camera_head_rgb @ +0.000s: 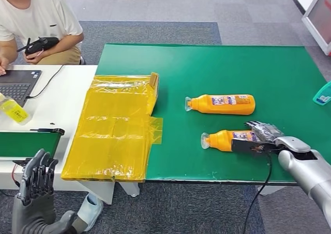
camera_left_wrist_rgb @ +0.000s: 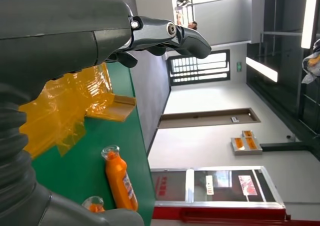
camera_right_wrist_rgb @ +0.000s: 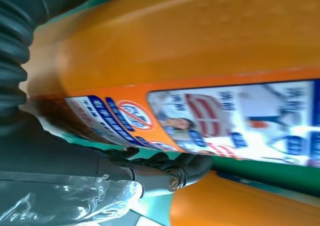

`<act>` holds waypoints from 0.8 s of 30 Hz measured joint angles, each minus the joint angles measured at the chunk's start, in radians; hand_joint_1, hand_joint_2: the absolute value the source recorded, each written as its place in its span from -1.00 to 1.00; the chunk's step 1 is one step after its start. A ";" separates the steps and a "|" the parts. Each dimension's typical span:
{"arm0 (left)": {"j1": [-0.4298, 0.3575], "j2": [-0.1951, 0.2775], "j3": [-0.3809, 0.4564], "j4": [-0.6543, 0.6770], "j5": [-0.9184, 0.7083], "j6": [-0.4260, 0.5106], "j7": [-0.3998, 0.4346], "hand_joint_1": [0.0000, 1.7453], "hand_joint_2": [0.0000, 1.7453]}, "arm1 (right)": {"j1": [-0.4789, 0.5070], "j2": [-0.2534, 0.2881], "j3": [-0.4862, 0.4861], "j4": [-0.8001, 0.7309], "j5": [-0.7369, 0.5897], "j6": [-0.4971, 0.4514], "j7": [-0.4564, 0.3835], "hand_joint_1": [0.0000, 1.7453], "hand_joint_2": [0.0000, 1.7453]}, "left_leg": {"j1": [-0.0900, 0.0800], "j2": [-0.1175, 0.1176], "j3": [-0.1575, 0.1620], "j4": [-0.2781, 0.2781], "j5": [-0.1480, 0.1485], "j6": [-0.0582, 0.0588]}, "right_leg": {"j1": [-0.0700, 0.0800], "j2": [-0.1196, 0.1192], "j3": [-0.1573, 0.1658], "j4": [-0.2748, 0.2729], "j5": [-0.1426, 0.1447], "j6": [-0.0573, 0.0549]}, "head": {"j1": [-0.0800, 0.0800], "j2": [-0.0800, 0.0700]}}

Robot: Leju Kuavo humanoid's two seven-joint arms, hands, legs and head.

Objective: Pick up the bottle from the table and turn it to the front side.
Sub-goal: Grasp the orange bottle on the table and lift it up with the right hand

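**A:** Left to right, then. At the near left, above the table's height and in front of its edge, the robot's left hand (camera_head_rgb: 37,179) hangs with fingers upright and slightly apart, holding nothing. Far left, a person (camera_head_rgb: 37,16) sits behind a laptop (camera_head_rgb: 17,84) with a dark controller (camera_head_rgb: 41,44) in hand.

**B:** And that crinkled sheet?

**A:** A flattened box wrapped in yellow tape (camera_head_rgb: 113,125), lying across the seam between the white table (camera_head_rgb: 66,97) and the green table (camera_head_rgb: 242,68). Right of it lie two orange bottles on their sides, caps pointing left: the far bottle (camera_head_rgb: 222,104) untouched, the near bottle (camera_head_rgb: 228,140) close to the front edge.

**B:** Which one is the robot after?

**A:** The near one, by my reading. The right hand (camera_head_rgb: 261,138) is at its base end, dark fingers lying over the body. The wrist camera shows the label right up against the hand, with a finger beside it, but I cannot tell whether the grasp has actually closed.

**B:** So what could spoil it?

**A:** The bottle looks smooth and round, and the hand meets it at the base end rather than the middle. Lifted from there, the cap end may droop or the bottle may roll out of the fingers. It lies close to the near edge, so a slip could send it to the floor. A wide turn might also knock the far bottle just behind it.
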 joint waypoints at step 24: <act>0.005 0.001 -0.014 0.000 0.018 -0.009 0.000 -1.00 1.00 | -0.006 0.006 -0.015 0.025 0.141 -0.020 0.001 1.00 1.00 | 0.000 0.000 0.000 0.000 0.001 0.001 | 0.000 0.000 0.002 -0.002 0.001 0.002 | 0.000 0.000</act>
